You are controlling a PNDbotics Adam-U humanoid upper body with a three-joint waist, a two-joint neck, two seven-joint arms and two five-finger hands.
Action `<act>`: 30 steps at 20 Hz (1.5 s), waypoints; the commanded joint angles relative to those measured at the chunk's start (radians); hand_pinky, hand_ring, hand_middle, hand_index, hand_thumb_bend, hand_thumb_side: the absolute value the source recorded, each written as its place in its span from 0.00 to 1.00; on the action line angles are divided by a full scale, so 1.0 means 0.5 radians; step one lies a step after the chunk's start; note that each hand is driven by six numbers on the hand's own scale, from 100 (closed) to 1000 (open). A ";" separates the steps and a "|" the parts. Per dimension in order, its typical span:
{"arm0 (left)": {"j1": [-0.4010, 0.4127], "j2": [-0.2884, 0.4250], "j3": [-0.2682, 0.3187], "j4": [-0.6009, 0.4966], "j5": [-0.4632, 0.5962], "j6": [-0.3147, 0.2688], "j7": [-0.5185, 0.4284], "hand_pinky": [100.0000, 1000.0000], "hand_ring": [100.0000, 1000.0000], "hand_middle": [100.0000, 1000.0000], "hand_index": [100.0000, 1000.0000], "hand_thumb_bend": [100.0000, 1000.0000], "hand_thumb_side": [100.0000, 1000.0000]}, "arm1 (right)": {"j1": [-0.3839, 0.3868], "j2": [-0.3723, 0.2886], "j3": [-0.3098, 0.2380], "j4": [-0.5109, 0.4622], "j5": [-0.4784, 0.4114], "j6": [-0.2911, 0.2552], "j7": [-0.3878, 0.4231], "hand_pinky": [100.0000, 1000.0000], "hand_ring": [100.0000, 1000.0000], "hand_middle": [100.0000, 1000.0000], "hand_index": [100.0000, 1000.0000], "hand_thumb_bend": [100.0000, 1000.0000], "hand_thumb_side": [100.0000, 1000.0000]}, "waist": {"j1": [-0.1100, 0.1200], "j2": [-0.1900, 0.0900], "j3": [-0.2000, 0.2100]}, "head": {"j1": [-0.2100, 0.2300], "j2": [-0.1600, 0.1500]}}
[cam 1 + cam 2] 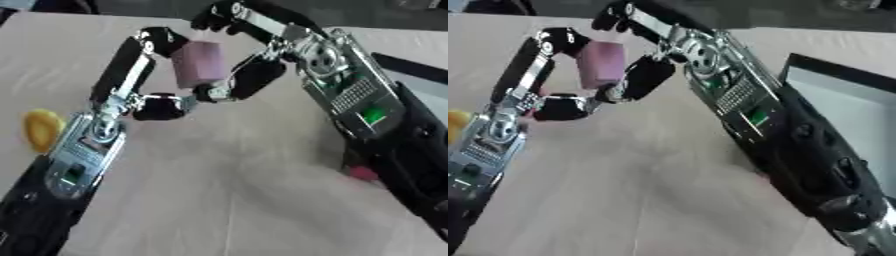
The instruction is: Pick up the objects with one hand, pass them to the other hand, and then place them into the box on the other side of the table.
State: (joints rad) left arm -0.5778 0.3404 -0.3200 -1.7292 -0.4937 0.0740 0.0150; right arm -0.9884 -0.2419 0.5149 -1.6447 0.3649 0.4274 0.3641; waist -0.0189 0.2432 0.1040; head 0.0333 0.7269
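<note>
Above the table [219, 190], the left hand pinches a half-hidden pink block [199, 63].

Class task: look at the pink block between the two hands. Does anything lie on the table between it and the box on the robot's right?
Nothing visible does. The pink block sits between the left hand and right hand; only the right arm itself lies toward the box.

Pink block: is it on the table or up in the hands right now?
Up, off the table. The pink block is pinched by the left hand, with the right hand closing on its other side.
</note>
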 commanded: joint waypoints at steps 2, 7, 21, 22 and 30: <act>-0.037 0.004 -0.002 -0.052 0.012 0.000 -0.001 0.64 0.57 0.48 0.46 0.00 0.00 | -0.038 -0.002 -0.007 0.001 -0.027 0.016 -0.045 0.87 0.84 0.73 0.76 0.45 0.00 | -0.016 -0.051 0.004 | 0.010 -0.018; -0.036 0.005 -0.002 -0.058 0.014 0.002 0.007 0.64 0.57 0.47 0.46 0.00 0.00 | -0.033 -0.011 -0.004 0.007 -0.061 0.036 -0.071 0.86 0.82 0.70 0.72 0.40 0.00 | -0.016 -0.048 0.006 | 0.012 -0.032; -0.039 0.003 -0.012 -0.080 0.054 -0.036 0.042 0.64 0.57 0.47 0.46 0.00 0.00 | 0.001 -0.090 -0.004 -0.061 -0.179 0.077 -0.041 0.84 0.80 0.60 0.65 0.32 0.00 | -0.018 -0.043 0.010 | 0.022 -0.047; -0.038 0.003 -0.013 -0.077 0.057 -0.037 0.046 0.64 0.57 0.47 0.47 0.00 0.00 | 0.003 -0.090 -0.006 -0.062 -0.185 0.081 -0.044 0.84 0.79 0.58 0.63 0.30 0.00 | -0.019 -0.043 0.009 | 0.022 -0.048; -0.030 -0.002 -0.014 -0.068 0.073 -0.022 0.083 0.63 0.57 0.48 0.54 0.00 0.01 | 0.009 -0.098 -0.009 -0.069 -0.245 0.104 -0.116 0.82 0.73 0.43 0.49 0.21 0.00 | -0.015 -0.042 0.004 | 0.016 -0.039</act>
State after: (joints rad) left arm -0.5796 0.3326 -0.3332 -1.7432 -0.4649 0.0624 0.0475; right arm -0.9706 -0.2695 0.5197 -1.6644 0.2499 0.4768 0.3140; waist -0.0189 0.2432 0.1059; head 0.0414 0.7130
